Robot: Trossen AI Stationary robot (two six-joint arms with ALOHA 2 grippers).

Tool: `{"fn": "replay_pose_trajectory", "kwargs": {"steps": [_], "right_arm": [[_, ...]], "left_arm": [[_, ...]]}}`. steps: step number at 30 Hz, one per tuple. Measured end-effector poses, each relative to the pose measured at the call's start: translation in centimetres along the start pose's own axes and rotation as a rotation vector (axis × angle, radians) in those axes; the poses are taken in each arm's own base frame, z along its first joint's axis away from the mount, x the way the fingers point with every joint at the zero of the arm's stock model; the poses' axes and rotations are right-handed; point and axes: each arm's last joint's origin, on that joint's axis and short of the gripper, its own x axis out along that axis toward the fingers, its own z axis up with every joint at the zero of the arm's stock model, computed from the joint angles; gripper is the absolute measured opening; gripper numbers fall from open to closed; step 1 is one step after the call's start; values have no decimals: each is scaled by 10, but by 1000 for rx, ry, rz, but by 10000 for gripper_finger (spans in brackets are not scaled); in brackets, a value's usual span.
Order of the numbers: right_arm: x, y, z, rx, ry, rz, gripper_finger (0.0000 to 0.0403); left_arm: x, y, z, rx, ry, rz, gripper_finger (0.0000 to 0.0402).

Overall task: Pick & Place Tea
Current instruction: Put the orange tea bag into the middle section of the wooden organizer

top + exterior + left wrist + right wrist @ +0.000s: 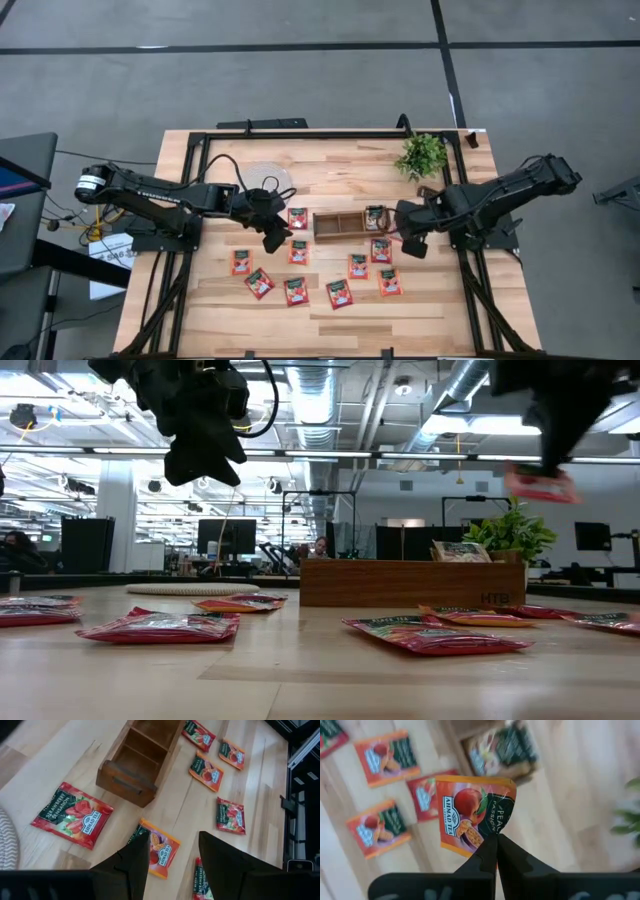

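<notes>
Several red and orange tea sachets lie flat on the wooden table, among them a red one and one at the front. One sachet stands in the right compartment of the brown wooden tray. My left gripper hovers open above an orange sachet left of the tray; it also shows in the high view. My right gripper is shut on an orange peach sachet, lifted just right of the tray. My right gripper pinches the peach sachet between its two fingertips at one corner. The fingers point down from above. The sachet hangs below the gripper, roughly level and clear of the table and the tray.
A round white disc lies at the far left behind my left arm. A small green plant stands at the far right, behind the tray. A black frame runs along the table's edges.
</notes>
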Motion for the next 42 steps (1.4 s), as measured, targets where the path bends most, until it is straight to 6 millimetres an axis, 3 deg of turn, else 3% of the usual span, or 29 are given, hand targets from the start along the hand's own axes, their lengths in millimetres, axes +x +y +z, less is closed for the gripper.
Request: {"fn": "replay_pose_trajectory", "kwargs": {"steps": [6, 14, 21, 35, 42], "right_arm": [[-2, 3, 31, -94, -29, -88, 0], [28, 19, 87, -309, -51, -260, 0], [51, 28, 115, -442, -91, -302, 0], [92, 39, 126, -582, -1, -336, 0], [94, 35, 127, -545, -2, -347, 0]], "left_arm": [[0, 1, 0, -12, -1, 2, 161], [0, 2, -2, -20, 19, 16, 161], [-1, 10, -7, -24, 26, 171, 161], [-3, 17, -15, -15, 87, 267, 161], [-4, 17, -15, -15, 91, 270, 161]]}}
